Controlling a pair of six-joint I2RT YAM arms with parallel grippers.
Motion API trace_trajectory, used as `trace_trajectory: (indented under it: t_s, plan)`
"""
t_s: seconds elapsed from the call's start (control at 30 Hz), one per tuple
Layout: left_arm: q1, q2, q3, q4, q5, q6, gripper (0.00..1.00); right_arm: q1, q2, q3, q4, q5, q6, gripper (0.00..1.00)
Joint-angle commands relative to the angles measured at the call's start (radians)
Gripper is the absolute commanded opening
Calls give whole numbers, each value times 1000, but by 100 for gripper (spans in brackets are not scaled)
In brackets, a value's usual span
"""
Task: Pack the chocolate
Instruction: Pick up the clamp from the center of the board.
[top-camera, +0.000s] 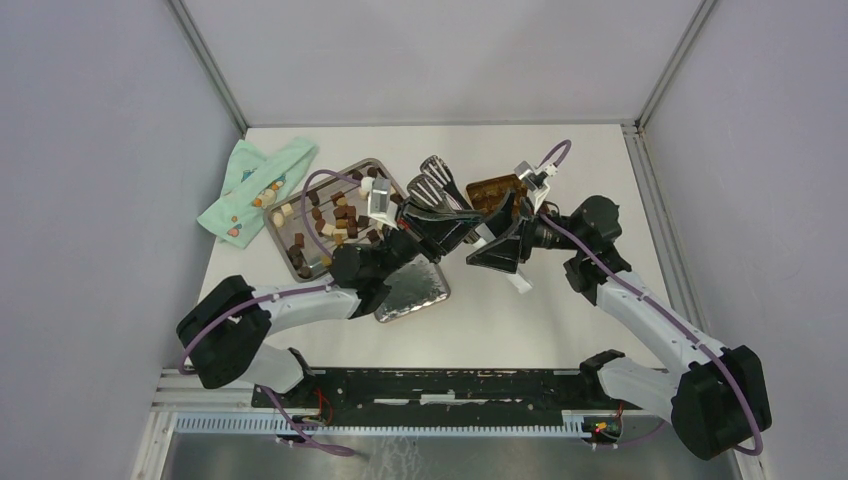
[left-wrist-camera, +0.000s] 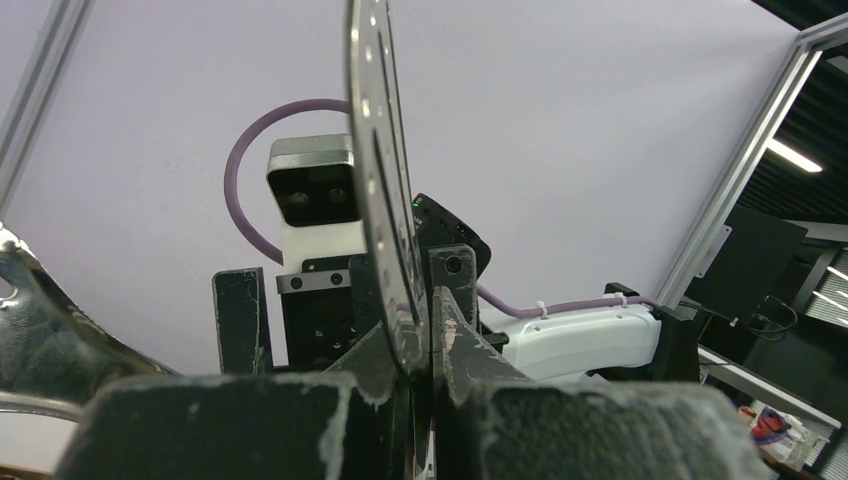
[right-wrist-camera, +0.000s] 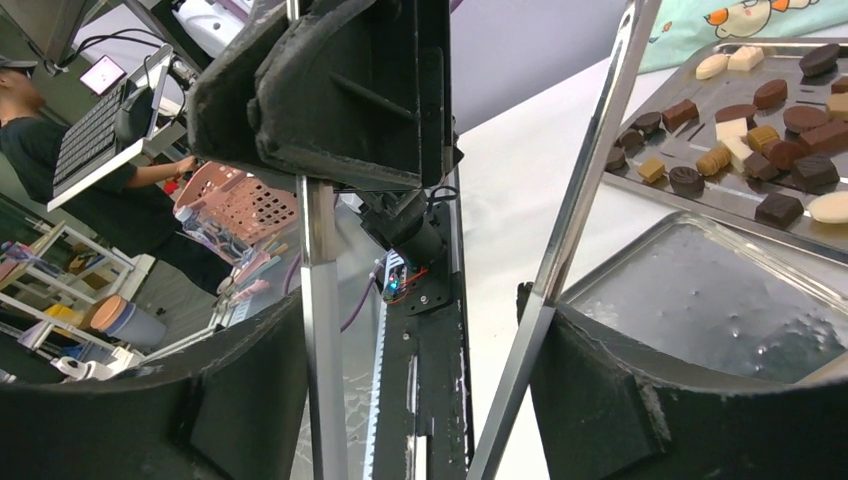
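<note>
Right wrist view: my right gripper (right-wrist-camera: 420, 340) stands wide around both legs of the silver metal tongs (right-wrist-camera: 590, 170), grip uncertain, while my left gripper (left-wrist-camera: 425, 350) pinches their perforated blade.

Bright even light, soft shadows; left hand (left-wrist-camera: 425, 345) blurred up close

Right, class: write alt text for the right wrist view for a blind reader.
The two steel arms of a pair of tongs rise between the right gripper's black fingers, one against each, the left one up to the left gripper above. Upper right, a steel tray holds dark, brown and cream chocolate pieces; an empty tray lies nearer.
</note>
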Motion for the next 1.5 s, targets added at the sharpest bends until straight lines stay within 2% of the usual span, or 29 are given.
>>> trace_trajectory:
  t_s: [0.0,0.07,0.17,0.27,0.47,0.7,0.73,0.83,0.93,1.07,1.17,1.23,1.3,1.37,1.43,1.47]
  plan:
    - [-2,13,-1,43,-29,-1,2,4,-16,49,9,15,-22,73]
    - [-1,12,-4,45,-29,1,2,4,-21,44,9,17,-22,67]
    - [-1,12,-7,45,-28,2,3,3,-31,34,12,17,-18,65]
    - [-1,9,-11,42,-33,2,9,3,-37,28,14,18,-14,63]
    - [-1,-19,-29,10,-53,5,38,2,-40,25,17,17,-9,62]
    - [-2,-70,-52,-43,-66,38,42,1,-40,20,18,15,-13,62]
    - [-2,-90,-69,-47,-69,44,49,-5,-40,22,16,12,-16,62]
    - [-2,-163,-116,-96,-75,78,55,-20,-45,22,1,9,-30,61]
    - [-2,-279,-167,-251,-74,117,56,-35,-50,20,-25,8,-58,61]
    - [-1,-489,-231,-569,-96,204,57,-62,-65,31,-119,14,-158,61]
    - [-3,-681,-281,-881,-181,271,57,-93,-75,65,-298,52,-337,59]
    - [-3,-801,-297,-1156,-276,289,56,-102,-79,100,-462,102,-505,56]
    - [-3,-909,-296,-1369,-381,281,56,-103,-82,116,-575,173,-638,44]
    - [-2,-980,-293,-1540,-447,257,56,-109,-83,121,-627,221,-715,26]
    - [-3,-1037,-302,-1637,-473,230,56,-116,-81,121,-644,238,-746,10]
    - [-2,-1060,-311,-1662,-475,219,56,-120,-80,123,-644,243,-756,7]
